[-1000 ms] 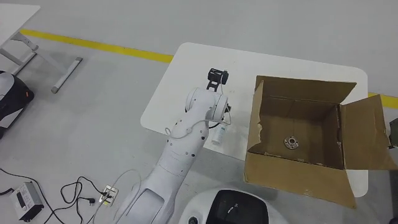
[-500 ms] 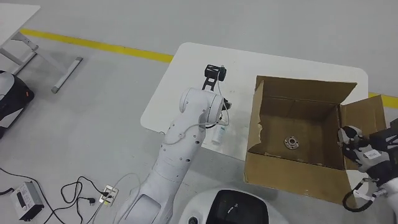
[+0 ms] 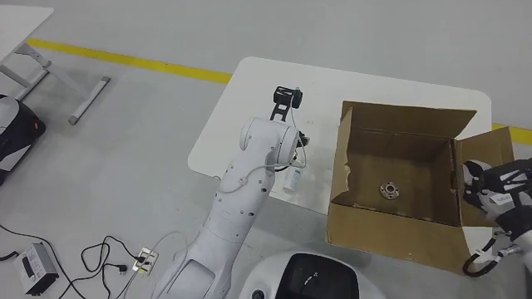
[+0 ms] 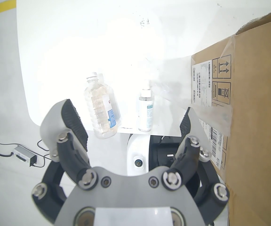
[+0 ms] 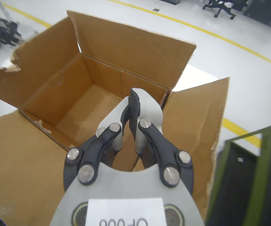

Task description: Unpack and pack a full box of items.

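An open cardboard box [image 3: 399,241] stands on the right half of the white table [image 3: 266,79], and its inner walls show in the right wrist view [image 5: 83,71]. A small metal ring [image 3: 388,189] lies on the box floor. My right gripper [image 5: 132,99] is shut and empty, hovering over the box's right flap [image 3: 475,178]. My left gripper [image 4: 129,118] is open with nothing between its fingers, above the table left of the box. Beyond it, at the table's near edge, stand a clear bottle [image 4: 101,109] and a white spray bottle [image 4: 146,111], which is also seen in the top view [image 3: 291,181].
The box side with shipping labels [image 4: 210,83] rises close beside my left gripper. The far half of the table [image 4: 102,24] is bare. A dark green frame [image 5: 255,165] stands to the right of the box flap. Another table [image 3: 21,25] stands at far left.
My right arm has come into view at the box's right flap and shifted slightly further right. My left arm moved a little to the left, then held still.
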`<state>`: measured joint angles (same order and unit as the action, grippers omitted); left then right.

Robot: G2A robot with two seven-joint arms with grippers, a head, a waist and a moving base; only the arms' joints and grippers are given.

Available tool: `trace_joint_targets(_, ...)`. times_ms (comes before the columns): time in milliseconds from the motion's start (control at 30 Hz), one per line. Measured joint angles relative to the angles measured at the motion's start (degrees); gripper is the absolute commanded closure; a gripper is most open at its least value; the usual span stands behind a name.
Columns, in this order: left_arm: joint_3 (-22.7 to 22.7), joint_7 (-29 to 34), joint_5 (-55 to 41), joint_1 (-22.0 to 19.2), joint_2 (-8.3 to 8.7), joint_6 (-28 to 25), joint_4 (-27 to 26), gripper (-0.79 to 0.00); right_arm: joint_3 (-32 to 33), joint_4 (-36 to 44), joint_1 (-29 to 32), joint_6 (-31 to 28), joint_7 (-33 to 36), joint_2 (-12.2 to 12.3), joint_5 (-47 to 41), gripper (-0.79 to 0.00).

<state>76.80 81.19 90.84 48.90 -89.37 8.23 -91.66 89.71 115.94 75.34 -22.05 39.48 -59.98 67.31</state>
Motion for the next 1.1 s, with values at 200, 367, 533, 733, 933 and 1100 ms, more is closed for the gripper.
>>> trace_joint_targets(200, 0.0, 0.0, 0.0, 0.0, 0.00, 0.0, 0.0, -0.785, -14.3, -7.4, -12.7, -3.9, 13.2, -0.7, 17.5, 0.000)
trace_joint_targets(367, 0.0, 0.0, 0.0, 0.0, 0.00, 0.0, 0.0, -0.785, -21.6, -17.8, -19.9, -5.4, 13.9, -2.0, 15.8, 0.000)
trace_joint_targets(533, 0.0, 0.0, 0.0, 0.0, 0.00, 0.0, 0.0, -0.785, -21.5, -18.4, -21.1, -4.9, 11.5, -2.2, 13.7, 0.000)
trace_joint_targets(733, 0.0, 0.0, 0.0, 0.0, 0.00, 0.0, 0.0, -0.785, -21.5, -18.4, -21.1, -4.9, 11.6, -2.2, 13.8, 0.000)
trace_joint_targets(933, 0.0, 0.0, 0.0, 0.0, 0.00, 0.0, 0.0, -0.785, -24.5, -18.1, -20.4, -0.7, 12.7, -2.8, 18.9, 0.000)
trace_joint_targets(1100, 0.0, 0.0, 0.0, 0.0, 0.00, 0.0, 0.0, -0.785, -30.9, -26.4, -25.3, -2.3, 13.2, -4.5, 15.1, 0.000)
